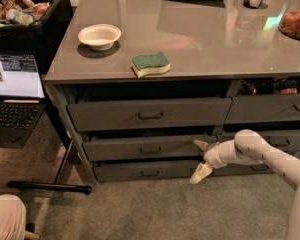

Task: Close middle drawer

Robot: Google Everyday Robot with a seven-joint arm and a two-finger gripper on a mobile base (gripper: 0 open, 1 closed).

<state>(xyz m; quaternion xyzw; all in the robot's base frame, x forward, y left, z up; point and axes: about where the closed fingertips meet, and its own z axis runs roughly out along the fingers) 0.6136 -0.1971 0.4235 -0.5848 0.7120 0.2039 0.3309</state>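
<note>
The middle drawer (145, 148) is a wide dark grey drawer with a low flat front and a small dark handle (150, 149) at its centre. It sits nearly flush between the taller top drawer (149, 114) and the bottom drawer (146, 171); its inside is hidden. My gripper (200, 159) is open at the drawer's right end. The upper fingertip (199, 144) is against the drawer front and the lower fingertip (199, 175) hangs in front of the bottom drawer. My white arm (270, 159) reaches in from the right.
On the grey counter (200, 29) lie a green sponge (150, 64) and a white bowl (99, 36). Narrower drawers (270, 109) are to the right. An open laptop (12, 91) stands at the left, a dark stand leg (50, 186) lies on the carpet.
</note>
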